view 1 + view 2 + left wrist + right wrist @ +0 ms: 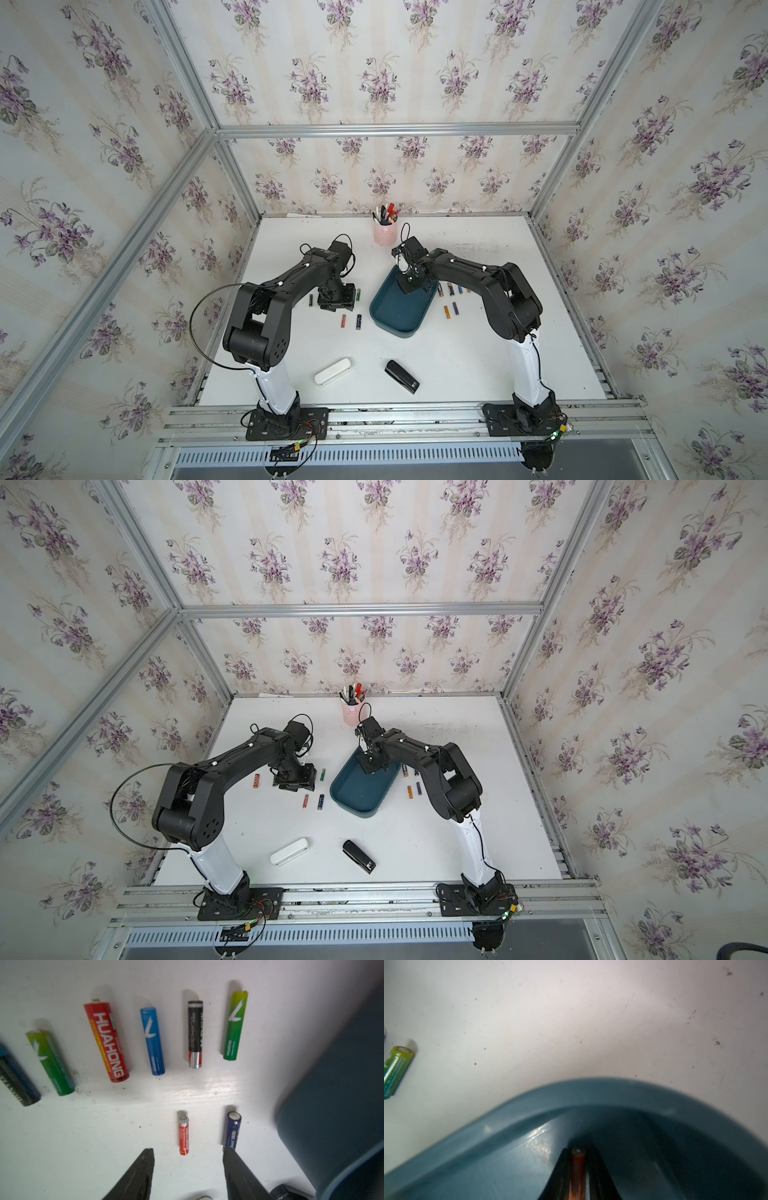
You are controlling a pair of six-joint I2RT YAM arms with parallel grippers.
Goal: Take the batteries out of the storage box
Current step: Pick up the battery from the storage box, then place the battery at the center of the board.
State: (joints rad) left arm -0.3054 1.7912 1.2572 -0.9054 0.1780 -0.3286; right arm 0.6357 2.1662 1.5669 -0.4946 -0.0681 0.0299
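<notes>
The right gripper (578, 1152) reaches into the far end of the teal storage box (399, 320), jaws clamped on an orange battery (578, 1167) (end cap toward the box's curved wall). The left gripper (188, 1149) hovers just left of the box, jaws apart and empty, near 2 cells on the white table (457, 365): a red battery (184, 1136) and a dark blue battery (232, 1130). More batteries (446, 311) lie right of the box.

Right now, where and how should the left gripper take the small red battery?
Probably pinch the small red battery mid-body, from straight above, jaws across its width. It lies flat on the table, its length lined up with the gap of the open left gripper; the dark blue battery lies parallel and apart, leaving room.
</notes>
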